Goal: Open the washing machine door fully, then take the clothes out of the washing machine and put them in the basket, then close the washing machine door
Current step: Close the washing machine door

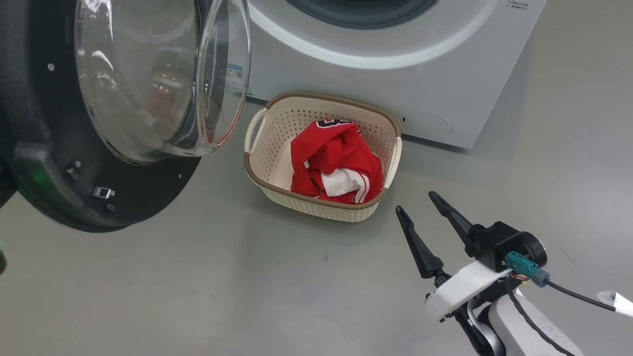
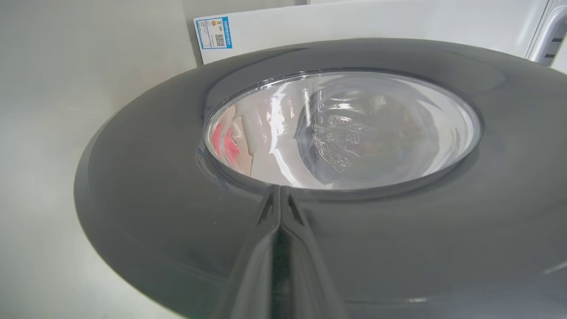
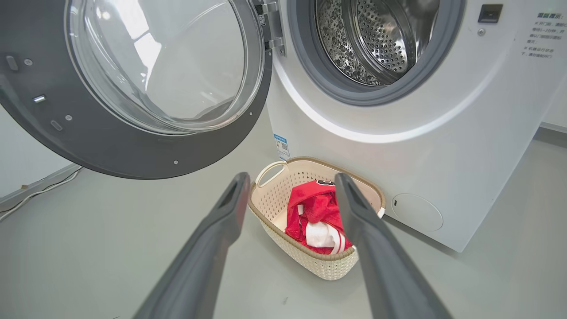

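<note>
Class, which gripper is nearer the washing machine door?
Left. The left gripper, shut, is right at the outer face of the washing machine door; the right gripper hangs open beside the basket.

The door [image 3: 133,150] stands swung open to the left of the machine [image 3: 398,146], its glass bowl bulging toward the basket [image 1: 316,208]. Bare floor [image 1: 198,287] runs beneath the door. The drum mouth [image 3: 367,94] is open to the front. The basket stands just before the machine, below the mouth, near the door's edge. Clothes [image 1: 336,158] fill its right part; its left part is bare. The right gripper [image 1: 414,201], fingers apart, hangs over open floor beside the basket.
</note>
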Robot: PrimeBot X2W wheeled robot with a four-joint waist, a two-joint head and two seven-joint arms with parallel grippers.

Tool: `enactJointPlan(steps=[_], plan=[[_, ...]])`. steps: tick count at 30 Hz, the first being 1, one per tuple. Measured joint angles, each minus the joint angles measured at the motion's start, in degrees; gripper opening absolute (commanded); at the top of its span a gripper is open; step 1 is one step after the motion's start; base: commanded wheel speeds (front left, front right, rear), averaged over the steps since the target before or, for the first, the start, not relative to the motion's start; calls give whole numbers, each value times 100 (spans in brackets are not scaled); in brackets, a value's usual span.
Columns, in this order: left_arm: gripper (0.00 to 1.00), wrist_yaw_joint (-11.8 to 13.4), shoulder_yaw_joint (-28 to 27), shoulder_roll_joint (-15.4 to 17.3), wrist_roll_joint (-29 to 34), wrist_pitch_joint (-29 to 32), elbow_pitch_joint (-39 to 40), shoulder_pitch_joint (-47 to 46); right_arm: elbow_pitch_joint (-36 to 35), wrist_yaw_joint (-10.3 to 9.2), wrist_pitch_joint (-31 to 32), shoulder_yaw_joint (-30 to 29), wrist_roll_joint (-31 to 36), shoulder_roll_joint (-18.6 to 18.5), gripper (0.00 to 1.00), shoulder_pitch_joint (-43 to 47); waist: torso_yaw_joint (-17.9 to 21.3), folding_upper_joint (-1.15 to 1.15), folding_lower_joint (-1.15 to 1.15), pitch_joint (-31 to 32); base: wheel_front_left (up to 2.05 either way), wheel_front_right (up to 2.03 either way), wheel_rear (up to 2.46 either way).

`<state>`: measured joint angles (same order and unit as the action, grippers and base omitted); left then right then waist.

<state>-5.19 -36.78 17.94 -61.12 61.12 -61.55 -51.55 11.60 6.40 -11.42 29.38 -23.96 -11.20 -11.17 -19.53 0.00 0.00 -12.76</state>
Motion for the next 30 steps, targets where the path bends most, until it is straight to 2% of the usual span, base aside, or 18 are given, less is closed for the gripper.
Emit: enactJointPlan(steps=[9, 18, 23, 30], plan=[[0, -77, 115, -298, -131, 396, 237, 104, 57, 0, -8, 37, -15, 33, 100, 10, 3, 0, 0, 83, 0, 0, 0], [0, -145, 144, -339, -140, 466, 533, 342, 124, 0, -49, 60, -23, 60, 100, 41, 14, 0, 0, 168, 0, 0, 0], [0, -169, 186, -330, -56, 154, 847, 557, 174, 0, -56, 52, -64, 70, 100, 110, 4, 0, 0, 220, 0, 0, 0], [0, -175, 342, -222, 385, -847, 1572, 878, 211, -4, -103, 10, -76, 91, 100, 161, -90, 0, 0, 312, 0, 0, 0]])
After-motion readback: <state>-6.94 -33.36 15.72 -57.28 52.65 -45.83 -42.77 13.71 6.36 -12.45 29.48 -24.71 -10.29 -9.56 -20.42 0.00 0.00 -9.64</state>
